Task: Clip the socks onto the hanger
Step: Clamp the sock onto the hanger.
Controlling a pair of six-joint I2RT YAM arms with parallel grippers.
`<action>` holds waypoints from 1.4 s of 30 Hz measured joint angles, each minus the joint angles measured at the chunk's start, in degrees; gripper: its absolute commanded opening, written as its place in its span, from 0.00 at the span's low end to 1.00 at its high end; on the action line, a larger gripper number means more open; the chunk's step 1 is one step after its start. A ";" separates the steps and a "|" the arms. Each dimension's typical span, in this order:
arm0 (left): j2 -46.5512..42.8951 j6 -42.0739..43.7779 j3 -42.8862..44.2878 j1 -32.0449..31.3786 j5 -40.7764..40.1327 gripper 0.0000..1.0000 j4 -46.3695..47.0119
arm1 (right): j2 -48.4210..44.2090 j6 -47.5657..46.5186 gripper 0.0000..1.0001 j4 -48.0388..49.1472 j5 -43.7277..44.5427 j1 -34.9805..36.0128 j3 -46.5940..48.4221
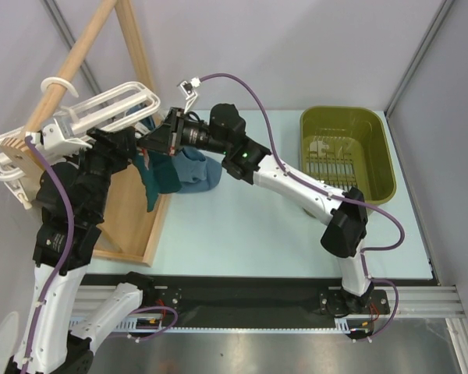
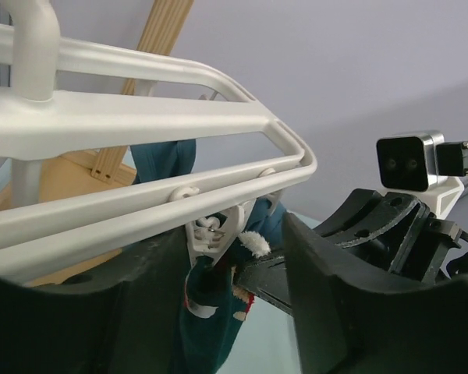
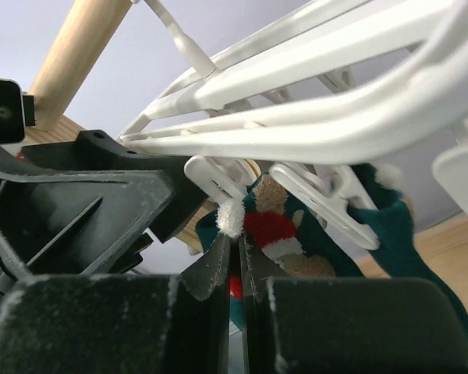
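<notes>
The right gripper (image 3: 235, 248) pinches the cuff of a dark teal fabric sock (image 3: 271, 231) with a red-and-white motif up at a small white plastic clip (image 3: 217, 179) under the white plastic bar-frame hanger (image 3: 320, 128). The left gripper (image 2: 232, 251) has its jaws apart around that clip. If the clip bites only the fluffy edge, the sock may slip free when the right gripper releases.

Overhead view — wrist views close under hanger (image 2: 140, 117)

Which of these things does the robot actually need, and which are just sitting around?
Needed: hanger, clip, teal sock, blue sock, wooden rack.
Just there: green basket.
</notes>
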 measured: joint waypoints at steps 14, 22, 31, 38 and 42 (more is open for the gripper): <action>-1.14 -0.07 -0.04 0.00 -0.02 0.93 -0.76 | 3.50 2.36 0.52 2.05 -0.96 -0.04 3.43; -3.61 -2.23 -0.04 -0.02 2.97 0.92 -1.62 | 3.63 -0.37 0.83 -3.37 -0.46 -0.07 3.72; -5.99 -6.84 0.11 -0.02 9.62 0.93 -1.36 | -6.05 -7.45 0.91 -13.64 2.80 -1.29 -4.59; -6.80 -13.14 -2.67 -0.04 6.29 0.96 -2.80 | -14.29 -8.11 0.94 -12.76 3.21 -5.68 -12.13; -8.61 -15.63 -8.74 0.04 1.90 0.98 -4.74 | -14.56 -8.41 1.00 -12.15 2.51 -5.79 -13.22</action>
